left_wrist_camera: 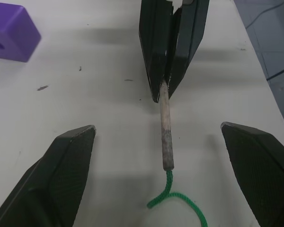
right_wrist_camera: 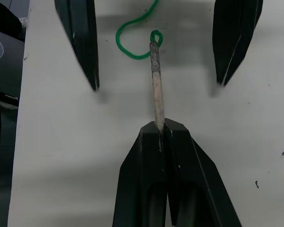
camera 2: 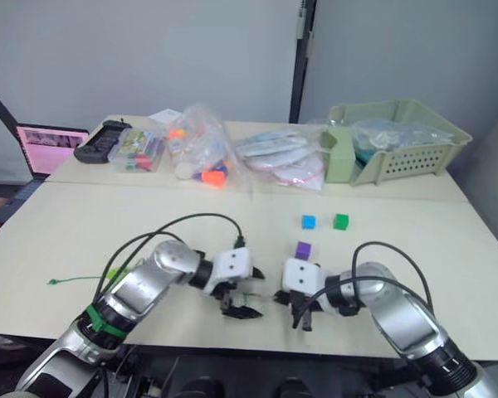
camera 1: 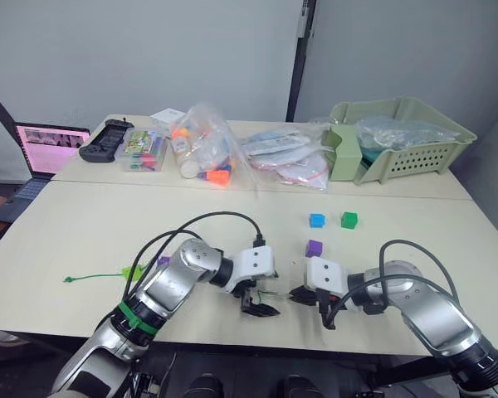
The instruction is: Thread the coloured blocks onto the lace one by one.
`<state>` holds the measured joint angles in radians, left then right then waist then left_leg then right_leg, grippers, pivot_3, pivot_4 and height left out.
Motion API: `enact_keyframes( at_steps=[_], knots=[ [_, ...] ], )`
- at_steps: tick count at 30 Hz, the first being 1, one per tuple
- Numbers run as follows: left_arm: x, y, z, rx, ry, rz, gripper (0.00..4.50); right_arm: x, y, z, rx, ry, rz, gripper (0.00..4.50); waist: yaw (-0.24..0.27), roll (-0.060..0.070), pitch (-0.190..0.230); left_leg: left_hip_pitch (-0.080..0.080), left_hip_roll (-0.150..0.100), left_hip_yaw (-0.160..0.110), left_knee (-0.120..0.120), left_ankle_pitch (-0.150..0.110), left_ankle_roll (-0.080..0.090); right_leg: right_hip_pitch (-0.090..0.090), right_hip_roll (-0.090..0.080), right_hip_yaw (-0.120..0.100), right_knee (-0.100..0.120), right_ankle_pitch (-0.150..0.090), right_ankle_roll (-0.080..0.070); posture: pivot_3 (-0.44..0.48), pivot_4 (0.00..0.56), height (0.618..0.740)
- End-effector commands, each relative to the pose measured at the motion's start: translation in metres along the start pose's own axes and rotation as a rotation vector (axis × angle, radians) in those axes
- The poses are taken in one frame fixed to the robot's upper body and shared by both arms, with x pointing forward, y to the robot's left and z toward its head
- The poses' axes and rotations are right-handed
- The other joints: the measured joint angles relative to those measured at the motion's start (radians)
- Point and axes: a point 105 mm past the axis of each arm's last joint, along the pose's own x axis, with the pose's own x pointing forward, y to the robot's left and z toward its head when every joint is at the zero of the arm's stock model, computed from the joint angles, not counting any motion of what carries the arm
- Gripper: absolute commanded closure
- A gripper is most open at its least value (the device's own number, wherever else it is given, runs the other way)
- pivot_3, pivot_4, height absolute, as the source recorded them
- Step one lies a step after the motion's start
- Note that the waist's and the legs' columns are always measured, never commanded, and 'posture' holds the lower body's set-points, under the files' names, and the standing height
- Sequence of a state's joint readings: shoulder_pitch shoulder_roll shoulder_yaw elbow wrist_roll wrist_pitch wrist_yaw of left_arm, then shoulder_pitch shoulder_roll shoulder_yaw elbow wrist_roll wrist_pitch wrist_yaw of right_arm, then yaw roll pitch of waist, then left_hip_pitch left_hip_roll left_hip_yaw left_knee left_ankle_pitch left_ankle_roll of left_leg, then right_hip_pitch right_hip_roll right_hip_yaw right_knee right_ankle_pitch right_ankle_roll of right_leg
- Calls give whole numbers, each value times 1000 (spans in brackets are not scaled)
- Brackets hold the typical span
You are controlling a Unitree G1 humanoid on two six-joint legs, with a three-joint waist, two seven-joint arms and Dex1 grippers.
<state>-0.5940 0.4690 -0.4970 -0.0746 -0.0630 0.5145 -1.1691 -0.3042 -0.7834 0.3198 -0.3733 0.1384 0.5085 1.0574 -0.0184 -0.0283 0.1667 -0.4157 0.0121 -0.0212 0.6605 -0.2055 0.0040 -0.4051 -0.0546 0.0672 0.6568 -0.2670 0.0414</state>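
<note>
At the table's near edge, right tool (camera 1: 297,293) pinches the lace (left_wrist_camera: 166,124) tip; left tool (camera 1: 264,309) gapes wide, empty.

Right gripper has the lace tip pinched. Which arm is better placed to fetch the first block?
Left. Its gripper is open and holds nothing, while the right gripper is shut on the lace's tan tip. A purple block lies near the left gripper.
</note>
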Motion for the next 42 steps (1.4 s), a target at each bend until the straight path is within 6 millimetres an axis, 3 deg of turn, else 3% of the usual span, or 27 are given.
enact_keyframes(
  at_steps=[1, 4, 13, 15, 24, 31, 35, 37, 40, 42],
  knots=[
    [-7, 0, 17, 12, -37, -10, 285, -4, -2, 5, -20, -3, -22, 4500, 0, 0, 0, 0, 0, 0, 0, 0, 0, 0, 0, 0, 0, 0, 0, 0, 150, 740],
    [-9, 0, 12, 27, -1, -7, 1099, -4, -2, 6, -19, -3, -22, 4500, 3, 0, 0, 0, 0, 0, 0, 0, 0, 0, 0, 0, 0, 0, 0, 0, 150, 740],
    [-12, 3, 12, 21, 2, 3, 4108, -3, -3, 6, -15, -6, -26, 4500, 6, 0, 0, 0, -1, 0, 0, 0, 0, 1, -1, 0, 0, 0, 0, 0, 150, 740],
    [-11, 3, 13, 22, -1, 1, 4361, -3, -3, 6, -16, -6, -25, 4500, 5, 0, 0, 0, -1, 0, 0, 0, 0, 1, -1, 0, 0, 0, 0, 0, 150, 740],
    [-11, 0, 19, 23, -28, -19, 4361, -3, -2, 8, 25, -23, -48, 4500, 6, 0, 0, 0, -1, 0, 0, 0, 0, 1, -1, 0, 0, 0, 0, 0, 150, 740],
    [-14, -2, 16, 24, -12, -25, 4500, -24, -1, 6, 169, -65, -171, 2209, 7, 0, 0, 0, -2, -1, 0, 0, 0, 1, -2, 0, 0, 0, 0, 0, 150, 740],
    [-16, -1, 13, 28, 0, -19, 4500, -52, -9, -16, 373, -107, -449, 781, 13, 0, 0, 0, -2, -2, 0, 0, 0, 1, -1, -1, 0, 0, 0, 0, 150, 740],
    [-16, -1, 13, 27, 0, -18, 4500, -56, -11, -20, 409, -112, -510, 124, 10, 0, 0, 0, -2, -2, 0, 0, 0, 1, -2, 0, 0, 0, 0, 0, 150, 740],
    [-18, -1, 11, 24, 5, -12, 4500, -68, -41, -45, 568, -132, -878, 33, 0, -1, 0, 1, -1, -1, 0, 0, 0, 1, -1, 1, 0, 0, 0, 0, 150, 740],
    [-18, -1, 10, 22, 6, -9, 4500, -69, -53, -50, 619, -150, -1021, 33, -2, 1, -1, 1, 1, -1, 0, 0, 0, 1, 1, 1, 1, 0, 0, 0, 150, 740]
  ],
)
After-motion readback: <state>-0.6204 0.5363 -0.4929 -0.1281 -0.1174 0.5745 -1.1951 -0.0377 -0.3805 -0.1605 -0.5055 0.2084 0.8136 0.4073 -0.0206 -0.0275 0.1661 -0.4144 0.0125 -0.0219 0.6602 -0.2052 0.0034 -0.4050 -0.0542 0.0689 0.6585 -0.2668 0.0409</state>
